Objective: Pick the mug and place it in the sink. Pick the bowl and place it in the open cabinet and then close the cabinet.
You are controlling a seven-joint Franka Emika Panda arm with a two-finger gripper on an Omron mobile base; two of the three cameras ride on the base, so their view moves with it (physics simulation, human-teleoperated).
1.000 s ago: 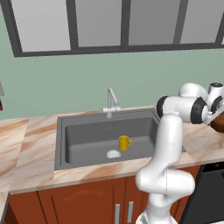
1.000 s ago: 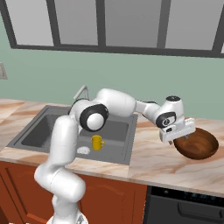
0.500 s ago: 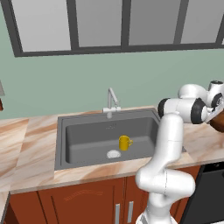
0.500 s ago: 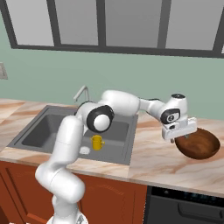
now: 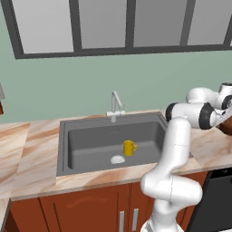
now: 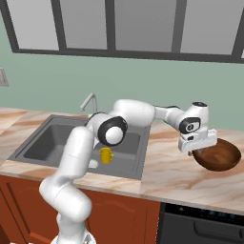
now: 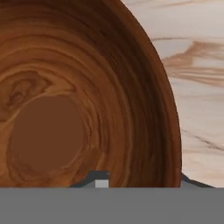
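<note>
Bowl (image 6: 218, 155) held just above the marble bench (image 6: 171, 174), gripper (image 7: 142, 181) at its near rim.
Fingers straddled the rim, one inside, one outside, clamped on it. Mug (image 5: 129, 147) already sat in the sink (image 5: 86, 147), so the bowl step seemed underway.

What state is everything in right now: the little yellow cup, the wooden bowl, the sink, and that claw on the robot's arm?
Mug: upright, standing inside the sink near the drain.
Sink: dry, holding nothing but the mug.
Faucet: no water running.
Bowl: upright, held just above the counter, right of the sink.
Claw: at the bowl's rim, one finger inside and one outside, clamped on it and moving it.
</note>
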